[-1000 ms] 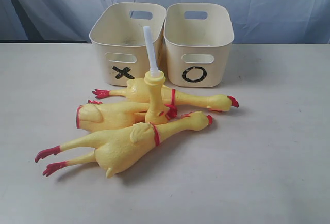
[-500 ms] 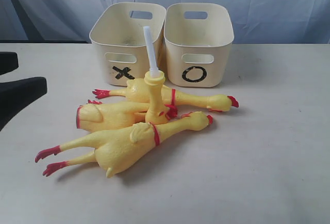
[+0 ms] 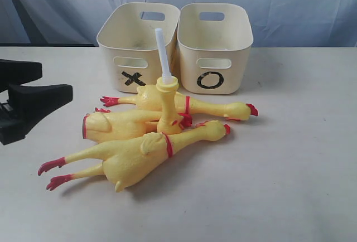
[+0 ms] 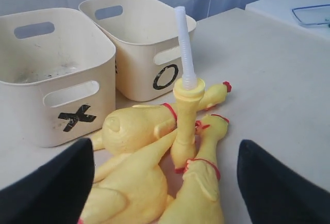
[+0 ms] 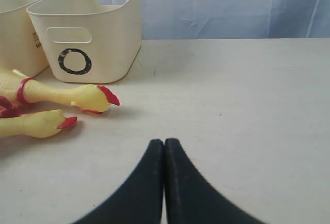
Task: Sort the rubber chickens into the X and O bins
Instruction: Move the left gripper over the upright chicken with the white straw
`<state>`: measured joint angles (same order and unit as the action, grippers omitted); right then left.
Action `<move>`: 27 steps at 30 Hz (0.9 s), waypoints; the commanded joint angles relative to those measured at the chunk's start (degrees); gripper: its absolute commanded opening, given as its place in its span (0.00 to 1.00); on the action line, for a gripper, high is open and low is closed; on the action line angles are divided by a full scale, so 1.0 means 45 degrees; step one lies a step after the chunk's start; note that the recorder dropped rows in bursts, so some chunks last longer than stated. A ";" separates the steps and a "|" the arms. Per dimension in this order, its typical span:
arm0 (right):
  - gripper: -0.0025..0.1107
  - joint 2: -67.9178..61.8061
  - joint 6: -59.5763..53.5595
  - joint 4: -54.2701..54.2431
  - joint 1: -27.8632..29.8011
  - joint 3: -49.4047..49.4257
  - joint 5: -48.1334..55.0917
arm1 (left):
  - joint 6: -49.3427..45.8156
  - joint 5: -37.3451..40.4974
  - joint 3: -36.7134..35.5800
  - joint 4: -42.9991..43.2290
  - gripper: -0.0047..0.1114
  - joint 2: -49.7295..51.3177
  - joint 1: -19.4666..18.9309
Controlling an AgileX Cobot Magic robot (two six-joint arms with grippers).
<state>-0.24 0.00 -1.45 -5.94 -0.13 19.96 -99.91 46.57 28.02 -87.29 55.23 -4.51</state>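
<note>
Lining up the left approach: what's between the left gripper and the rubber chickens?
Only bare table, per the exterior view; the left gripper is clear of the rubber chickens.

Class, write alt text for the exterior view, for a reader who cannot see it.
Yellow rubber chickens lie piled on a table before two cream bins, the X bin left of the O bin. A white ribbed tube stands up from the pile. The open left gripper sits at the left edge, touching nothing.
</note>
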 commanded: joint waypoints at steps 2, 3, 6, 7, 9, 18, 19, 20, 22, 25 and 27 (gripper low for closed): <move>0.01 0.0053 0.0000 0.0052 -0.0032 0.0029 -0.0099 | -0.3047 0.0234 0.0057 -0.1539 0.66 0.1214 0.0021; 0.01 0.0053 0.0000 0.0052 -0.0032 0.0029 -0.0099 | -0.3945 0.0396 0.0057 -0.1849 0.66 0.1530 0.0021; 0.01 0.0053 0.0000 0.0052 -0.0032 0.0029 -0.0099 | -0.4893 0.0770 0.0144 -0.2678 0.66 0.2272 0.0419; 0.01 0.0053 0.0000 0.0052 -0.0032 0.0029 -0.0022 | -0.4893 0.0701 0.0229 -0.2812 0.66 0.2546 0.0575; 0.01 0.0053 0.0000 0.0052 -0.0032 0.0029 -0.0065 | -0.4893 0.0356 0.0445 -0.2812 0.66 0.3071 0.0979; 0.01 0.0053 0.0000 0.0052 -0.0032 0.0029 -0.0065 | -0.4893 -0.1418 0.1685 -0.2812 0.66 0.5114 0.3328; 0.01 0.0053 0.0000 0.0052 -0.0032 0.0029 -0.0065 | -0.4893 -0.1615 0.1842 -0.2812 0.66 0.5302 0.3504; 0.01 0.0053 0.0000 0.0052 -0.0032 0.0029 -0.0065 | -0.4893 -0.1851 0.2037 -0.2812 0.66 0.5533 0.3727; 0.01 0.0053 0.0000 0.0052 -0.0032 0.0029 -0.0065 | -0.4893 -0.2077 0.2393 -0.2812 0.66 0.5941 0.4043; 0.01 0.0053 0.0000 0.0052 -0.0032 0.0029 -0.0065 | -0.4893 -0.2034 0.2848 -0.2812 0.66 0.6615 0.4358; 0.01 0.0053 0.0000 0.0052 -0.0032 0.0029 -0.0065 | -0.4893 -0.2034 0.3164 -0.2812 0.66 0.7038 0.4550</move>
<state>-0.24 0.00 -1.45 -5.94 -0.13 19.96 -120.18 37.68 40.46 -99.08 84.42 14.59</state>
